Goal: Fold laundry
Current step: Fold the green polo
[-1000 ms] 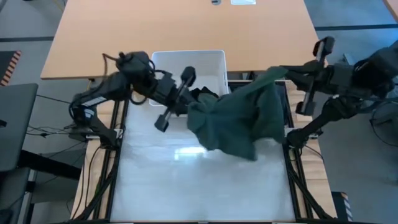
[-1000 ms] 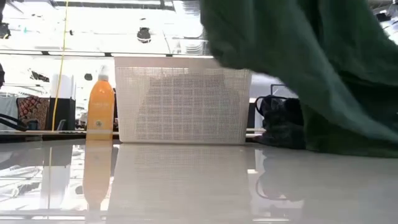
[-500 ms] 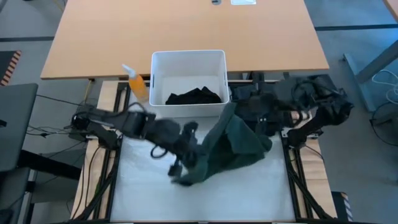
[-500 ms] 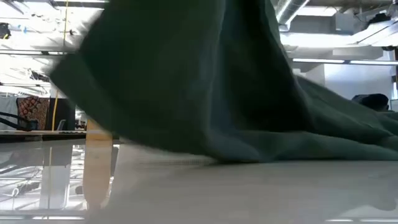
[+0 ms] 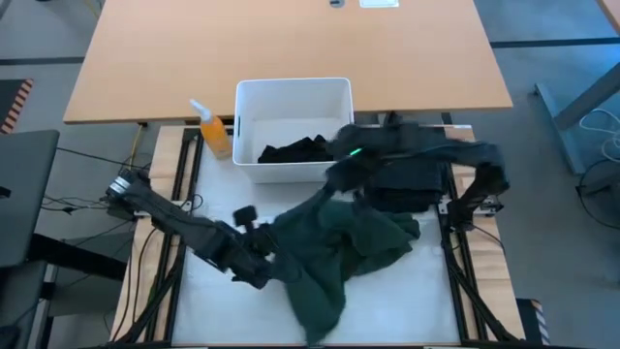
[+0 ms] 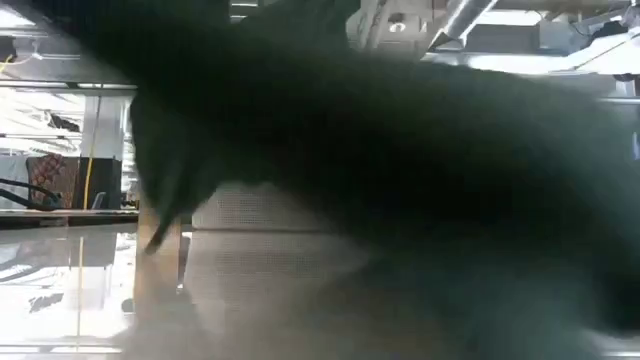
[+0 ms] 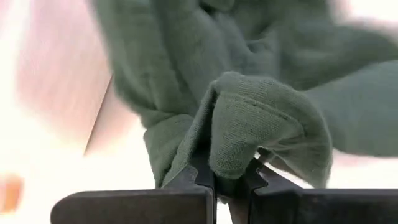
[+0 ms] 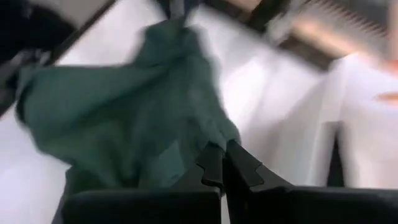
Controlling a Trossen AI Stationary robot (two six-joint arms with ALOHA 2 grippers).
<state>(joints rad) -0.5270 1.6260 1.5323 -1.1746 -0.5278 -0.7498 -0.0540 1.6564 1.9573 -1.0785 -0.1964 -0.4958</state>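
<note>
A green shirt (image 5: 334, 247) lies crumpled mid-table, so it can be spread for folding. The white bin (image 5: 293, 92) at 12 o'clock holds black clothing (image 5: 302, 150). The left gripper (image 7: 229, 179) at 8 o'clock pinches a shirt hem; the right gripper (image 8: 224, 163) at 1 o'clock is closed on cloth, seemingly to stretch it

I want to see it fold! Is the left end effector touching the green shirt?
Touching. The left wrist view shows the left end effector shut on a fold of the green shirt, cloth pinched between its fingers.

We see the shirt (image 5: 334, 247) mid-table, before the bin (image 5: 293, 95) (clothing (image 5: 302, 150) inside), a bottle (image 5: 214, 130) just left of it.
</note>
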